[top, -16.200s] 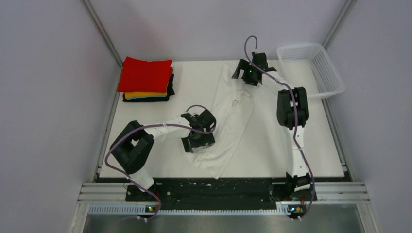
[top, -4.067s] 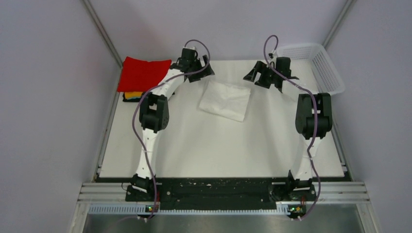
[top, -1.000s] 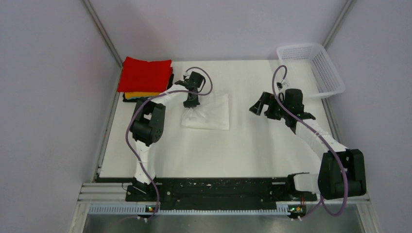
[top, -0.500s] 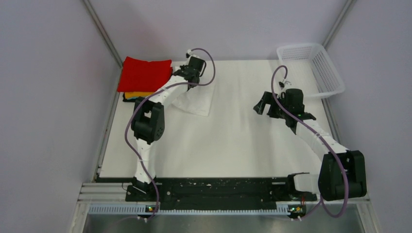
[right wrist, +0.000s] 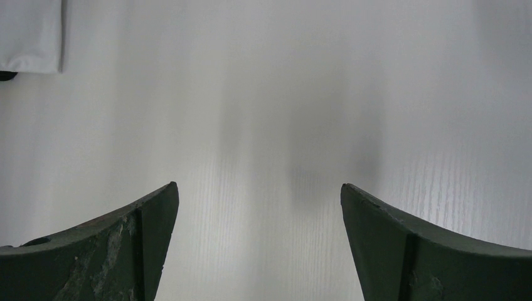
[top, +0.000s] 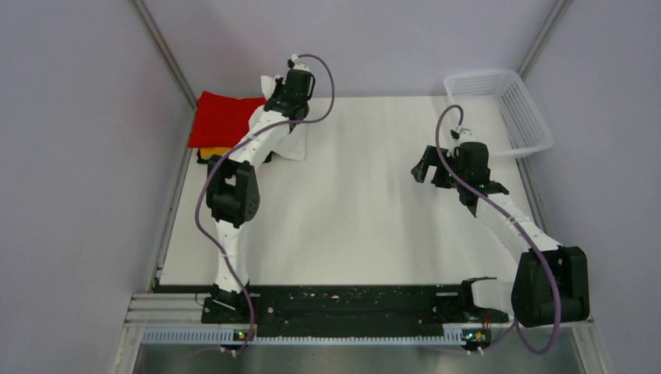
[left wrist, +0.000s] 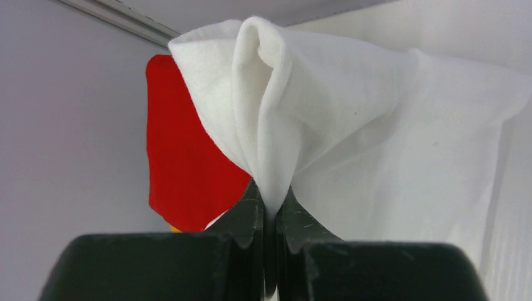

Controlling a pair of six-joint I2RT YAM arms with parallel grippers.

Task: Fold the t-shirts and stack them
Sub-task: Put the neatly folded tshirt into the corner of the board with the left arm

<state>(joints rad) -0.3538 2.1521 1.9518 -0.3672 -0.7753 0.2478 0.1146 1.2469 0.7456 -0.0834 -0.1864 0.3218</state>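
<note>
At upper left of the overhead frame, on the tabletop (top: 374, 210), a red t-shirt (top: 222, 117) lies folded. Just beside it, the folded white t-shirt (left wrist: 376, 119) hangs clamped in the left tool (left wrist: 268, 204). Stacking seems the step in hand; the next move calls for carrying it over the red one and releasing. The right tool (right wrist: 257, 188) gapes wide, empty.

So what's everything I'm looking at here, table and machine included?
White t-shirt: one, white, folded, held up at the right edge of the stack, far left.
Stack of folded t-shirts: one, red on top with orange-yellow and black edges below, far-left corner.
Mesh basket: one, white plastic, far-right corner.
Table: one, white, beneath everything.
Left fingers: one pair, black, shut on the white t-shirt.
Right fingers: one pair, black, open over bare table, right of centre.
</note>
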